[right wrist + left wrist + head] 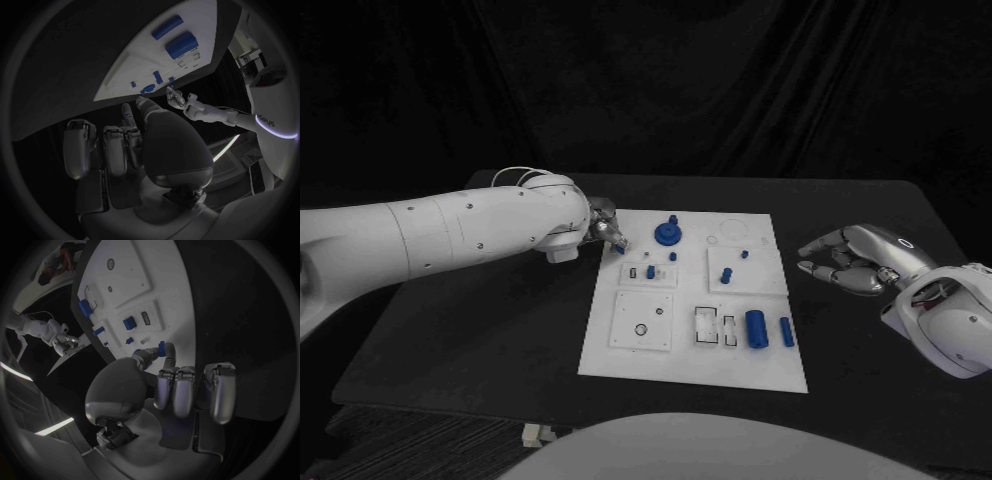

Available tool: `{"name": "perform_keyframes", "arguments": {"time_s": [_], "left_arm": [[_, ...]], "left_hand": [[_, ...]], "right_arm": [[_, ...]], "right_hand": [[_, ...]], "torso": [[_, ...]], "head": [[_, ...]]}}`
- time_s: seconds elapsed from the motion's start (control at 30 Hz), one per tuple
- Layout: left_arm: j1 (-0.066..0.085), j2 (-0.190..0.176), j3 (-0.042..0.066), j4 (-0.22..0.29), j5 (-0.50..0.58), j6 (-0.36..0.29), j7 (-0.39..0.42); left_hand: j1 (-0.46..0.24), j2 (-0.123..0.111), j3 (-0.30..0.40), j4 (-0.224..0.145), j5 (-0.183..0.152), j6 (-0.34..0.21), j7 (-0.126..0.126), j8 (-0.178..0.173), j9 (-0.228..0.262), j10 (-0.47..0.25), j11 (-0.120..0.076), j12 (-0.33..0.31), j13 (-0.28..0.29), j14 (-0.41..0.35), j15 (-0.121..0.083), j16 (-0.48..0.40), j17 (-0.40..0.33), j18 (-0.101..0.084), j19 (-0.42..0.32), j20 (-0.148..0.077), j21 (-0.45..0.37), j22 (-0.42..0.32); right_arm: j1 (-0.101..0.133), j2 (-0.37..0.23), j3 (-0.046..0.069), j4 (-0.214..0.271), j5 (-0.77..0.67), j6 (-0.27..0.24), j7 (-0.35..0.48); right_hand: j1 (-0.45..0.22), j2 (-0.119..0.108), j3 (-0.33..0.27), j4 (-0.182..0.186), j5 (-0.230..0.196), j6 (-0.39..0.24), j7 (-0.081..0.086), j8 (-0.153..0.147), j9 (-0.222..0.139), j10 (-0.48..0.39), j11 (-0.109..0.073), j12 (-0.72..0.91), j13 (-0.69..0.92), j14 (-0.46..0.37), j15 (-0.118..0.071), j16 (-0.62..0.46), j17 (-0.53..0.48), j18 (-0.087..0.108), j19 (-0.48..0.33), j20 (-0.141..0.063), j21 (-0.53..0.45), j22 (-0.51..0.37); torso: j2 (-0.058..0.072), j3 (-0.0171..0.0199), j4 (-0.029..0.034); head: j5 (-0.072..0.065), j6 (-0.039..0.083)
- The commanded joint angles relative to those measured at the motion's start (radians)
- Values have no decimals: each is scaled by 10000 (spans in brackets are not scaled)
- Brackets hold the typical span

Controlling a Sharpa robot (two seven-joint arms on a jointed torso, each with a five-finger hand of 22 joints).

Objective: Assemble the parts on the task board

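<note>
Left hand (606, 232) hovers at the task board's (661, 355) ten o'clock edge, fingers (167, 351) pinching one blue part (161, 347). Right hand (851, 260) at three o'clock, fingers curled, holding nothing.

Bare black table top (488, 330) lies open behind and below the left silver hand's (604, 232) fingers, which sit at the far left edge of the white rectangular task board (625, 365); just beyond their tips stands a blue round knobbed part (669, 234), with small blue pegs (674, 257) near it. The right silver hand (851, 258), fingers curled in, hangs over bare table just off the board's right edge, and ahead of its fingertips the nearest obstacles are small blue pegs on the board's far right part.
</note>
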Motion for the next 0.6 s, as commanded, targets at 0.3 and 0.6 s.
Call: {"name": "perform_keyframes", "arguments": {"time_s": [0.3,0.6], "left_arm": [[257,-474,11,1297,565,22,-633],[120,-436,8,1485,460,-69,-635]], "left_hand": [[-138,-102,274,-124,-136,64,-59,-47,-3,1061,-49,27,2630,1021,-17,-49,2633,129,379,-21,-48,2079],[-188,-87,321,-93,-274,61,-55,-67,-10,1061,-47,27,2630,1021,-19,-49,2633,132,373,-25,-62,2074]], "right_arm": [[-49,-28,4,-1,-19,42,-155],[-116,-46,4,-3,-19,26,-128]], "right_hand": [[98,8,69,3,64,87,-5,-38,-12,1022,62,26,2634,1016,62,-68,2535,149,209,69,-51,2119],[96,3,73,2,66,87,-4,-41,-14,1022,61,26,2634,1011,62,-81,2522,153,201,69,-65,2114]], "torso": [[26,-18,4],[18,-19,-15]], "head": [[113,2],[150,2]]}}
